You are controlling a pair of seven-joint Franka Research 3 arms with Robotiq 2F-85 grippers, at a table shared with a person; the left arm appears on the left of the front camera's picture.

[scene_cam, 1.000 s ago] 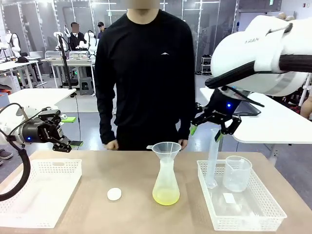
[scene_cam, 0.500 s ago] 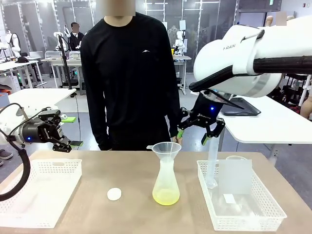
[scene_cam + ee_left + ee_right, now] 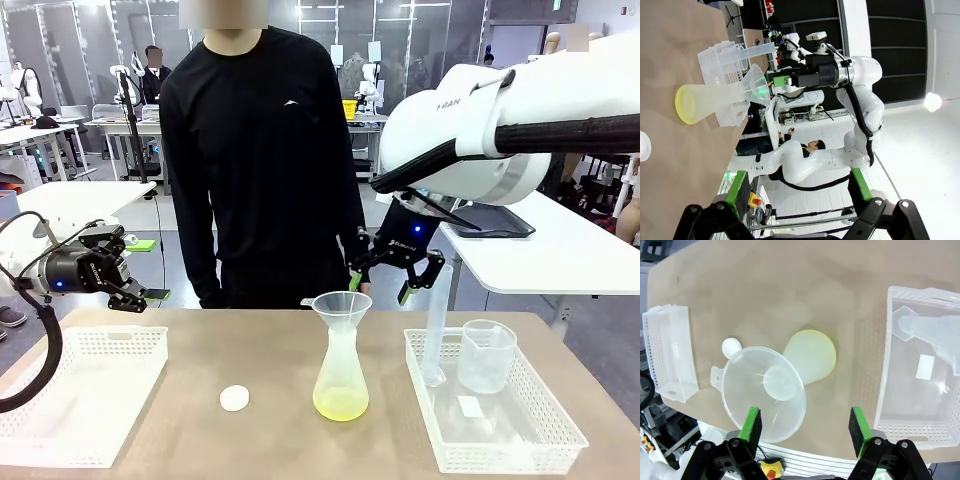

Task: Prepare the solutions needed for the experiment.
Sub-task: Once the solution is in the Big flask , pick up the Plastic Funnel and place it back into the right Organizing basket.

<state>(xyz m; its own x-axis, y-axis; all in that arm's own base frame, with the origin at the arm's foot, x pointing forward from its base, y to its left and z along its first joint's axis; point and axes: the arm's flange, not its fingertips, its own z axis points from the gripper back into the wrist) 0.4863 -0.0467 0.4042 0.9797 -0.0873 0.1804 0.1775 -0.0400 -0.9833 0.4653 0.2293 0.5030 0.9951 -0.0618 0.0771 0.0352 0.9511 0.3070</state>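
Hanging above the funnel: right claw [image 3: 380, 288], jaws spread wide with nothing between them, in the air just up and to the right of the funnel's mouth.
Right claw, own camera: right claw [image 3: 805, 425] looks straight down on the bench [image 3: 790, 290]; its green pads [image 3: 751, 424] stand far apart, and the funnel's rim lies near one of them.
Left claw: left claw [image 3: 138, 296], jaws wide and empty, held in the air over the far edge of the left basket.
Left claw, own camera: left claw [image 3: 798, 187] wide open, with the flask seen sideways far off.
Liquid: pale yellow-green liquid [image 3: 340, 403], a shallow layer in the bottom of the flask [image 3: 340, 360].
Flask: upright, frosted plastic, near the middle of the bench [image 3: 270, 350].
Funnel: clear funnel [image 3: 342, 303] seated in the flask's neck.
White disc: white disc [image 3: 234, 398] flat on the bench, left of the flask and apart from it.
Left basket: white left basket [image 3: 100, 335] at the bench's left side.
Right basket: right basket [image 3: 500, 455] holds an upright beaker [image 3: 487, 355] and a tall measuring cylinder [image 3: 436, 335] just beside it.
Person: person [image 3: 270, 150] in a black top stands at the far side, behind the flask.
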